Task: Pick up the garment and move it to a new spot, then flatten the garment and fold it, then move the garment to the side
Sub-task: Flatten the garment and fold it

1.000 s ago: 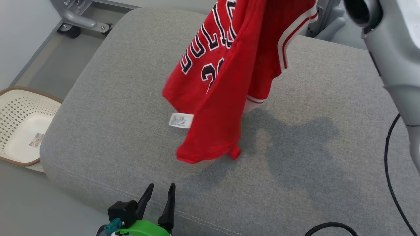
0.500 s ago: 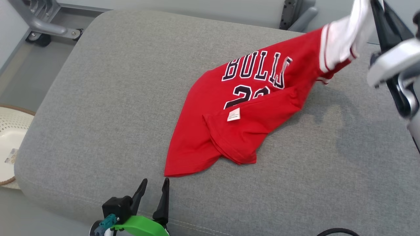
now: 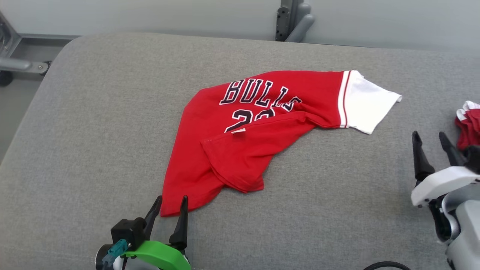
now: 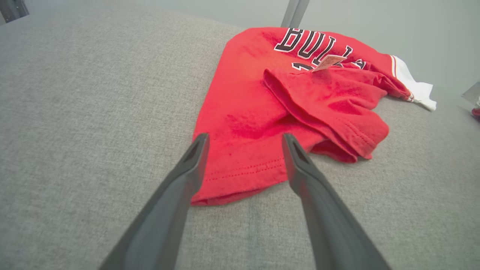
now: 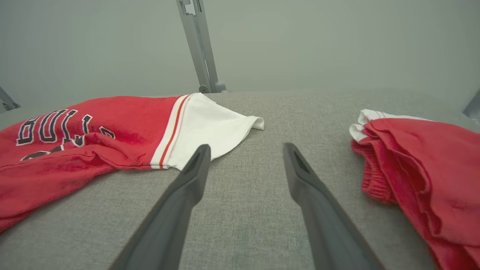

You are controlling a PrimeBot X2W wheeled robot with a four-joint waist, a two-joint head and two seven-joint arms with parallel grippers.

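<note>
I have the broad grey woven cushion [image 3: 93,123] across nearly the whole head view. The red short-sleeved jersey with black lettering and one white sleeve [image 3: 210,165] lies on it at the centre of the frame, free of both grippers. I judge the pick-up and move to be finished. Flattening is not: a flap of red cloth is doubled back over the lower front, covering part of the number, and the body is creased. Folding and moving it aside are still to come.

At the right edge, a second bunched red and white garment [image 3: 468,123] sits well apart from the jersey.

My right gripper [image 3: 428,134], at the lower right, has its fingers spread and empty over bare cushion between the white sleeve and that bundle. My left gripper [image 3: 171,198], at the lower left, is also spread and empty, its tips at the jersey's lower hem corner. I cannot tell whether they touch it.

A small white label [image 3: 238,130] stands up at the flap's edge.
</note>
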